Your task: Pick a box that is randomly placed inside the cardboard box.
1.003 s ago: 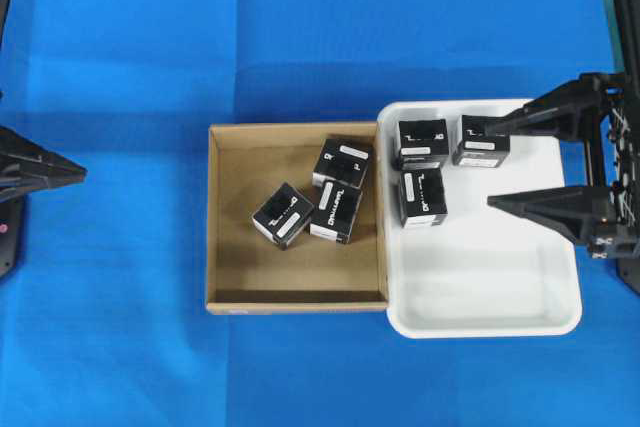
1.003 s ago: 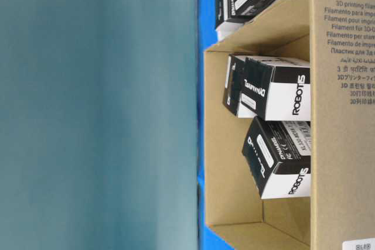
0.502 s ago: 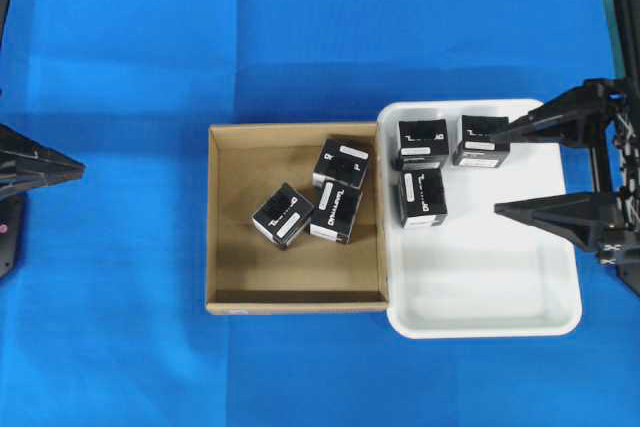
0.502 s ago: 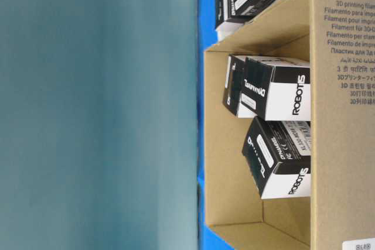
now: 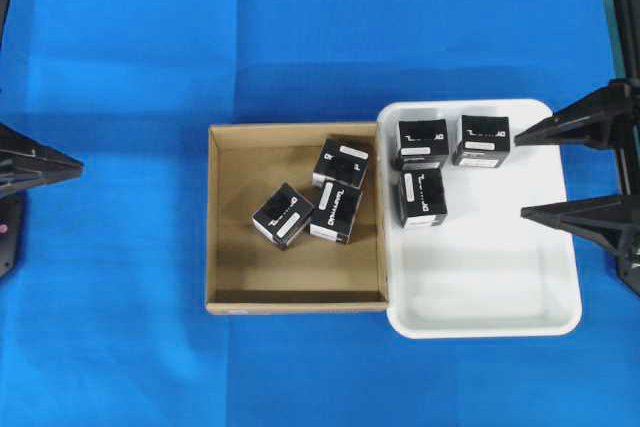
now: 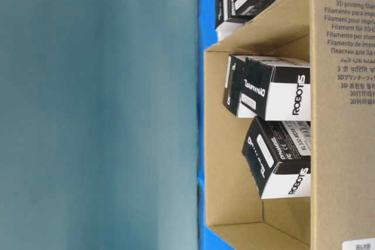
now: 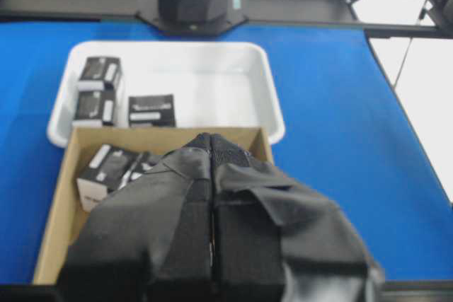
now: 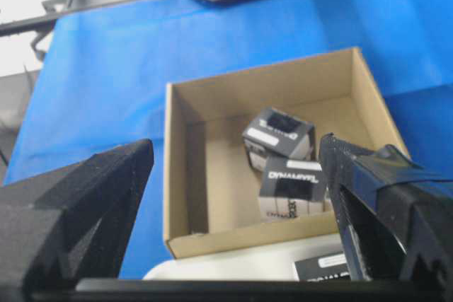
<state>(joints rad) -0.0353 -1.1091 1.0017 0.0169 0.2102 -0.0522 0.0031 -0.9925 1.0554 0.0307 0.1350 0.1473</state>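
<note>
The brown cardboard box (image 5: 240,277) sits mid-table and holds three black boxes: one at the left (image 5: 283,215), one in the middle (image 5: 336,211) and one at the back (image 5: 343,162). They also show in the table-level view (image 6: 275,89) and the right wrist view (image 8: 278,132). My right gripper (image 5: 520,173) is open and empty, at the right edge of the white tray (image 5: 500,287). My left gripper (image 5: 80,164) is shut and empty at the far left, well away from the cardboard box.
The white tray holds three more black cartons (image 5: 423,143), (image 5: 481,139), (image 5: 422,197) in its back left part. Blue cloth (image 5: 120,57) covers the table. The tray touches the cardboard box's right wall.
My right gripper has drawn back to the right, away from the cartons in the tray, staying open. The left arm and all cartons have not moved.
</note>
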